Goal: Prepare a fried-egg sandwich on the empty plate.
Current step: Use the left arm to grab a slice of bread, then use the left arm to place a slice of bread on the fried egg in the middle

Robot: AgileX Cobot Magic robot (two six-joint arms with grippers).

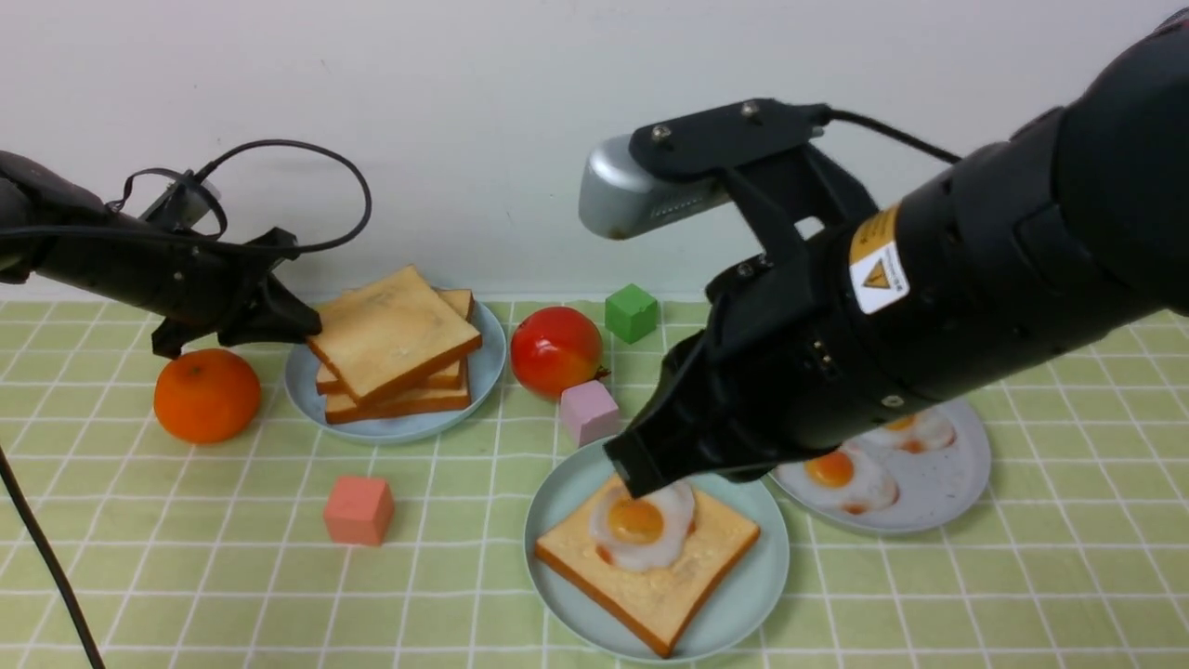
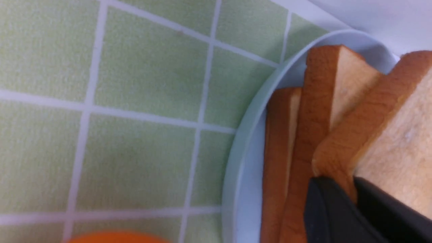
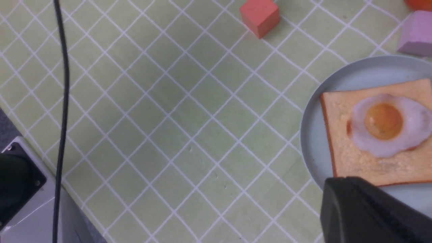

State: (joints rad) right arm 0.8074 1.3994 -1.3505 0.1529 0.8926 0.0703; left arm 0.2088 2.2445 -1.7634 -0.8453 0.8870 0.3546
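Note:
The pale teal plate [image 1: 754,595] sits at the front centre. On it lies one toast slice [image 1: 673,585] with a fried egg [image 1: 641,525] on top. They also show in the right wrist view: the plate [image 3: 314,135], the toast [image 3: 341,158] and the egg [image 3: 384,123]. My right gripper [image 1: 639,476] hangs well above that egg, jaws together and empty [image 3: 337,192]. My left gripper [image 1: 311,327] is shut on the left corner of the top toast slice [image 1: 395,330] of the stack on the light-blue plate [image 1: 307,395]. The left wrist view shows that pinch [image 2: 351,192] on the slice [image 2: 398,141].
An orange [image 1: 206,395] lies left of the stack, below the left arm. A red fruit [image 1: 555,351], a green cube [image 1: 631,312], a lilac cube [image 1: 588,412] and a salmon cube [image 1: 359,509] stand mid-table. A grey speckled plate [image 1: 957,483] with two eggs lies on the right.

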